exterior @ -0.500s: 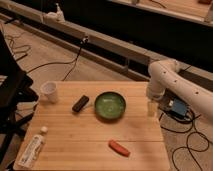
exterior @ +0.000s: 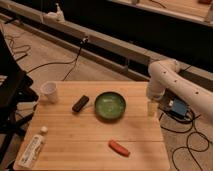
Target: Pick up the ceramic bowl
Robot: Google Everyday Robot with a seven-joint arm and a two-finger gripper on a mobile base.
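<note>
The ceramic bowl (exterior: 110, 105) is round, shallow and glossy green with a darker rim. It sits upright on the wooden table (exterior: 75, 135), right of the middle. My gripper (exterior: 152, 108) hangs from the white arm (exterior: 165, 75) at the table's right edge, to the right of the bowl and apart from it. Nothing shows in the gripper.
A small white cup (exterior: 49, 91) stands at the table's far left. A black oblong object (exterior: 80, 103) lies left of the bowl. A red-orange object (exterior: 119, 148) lies near the front. A white tube (exterior: 31, 150) lies at the front left corner. Cables run over the floor.
</note>
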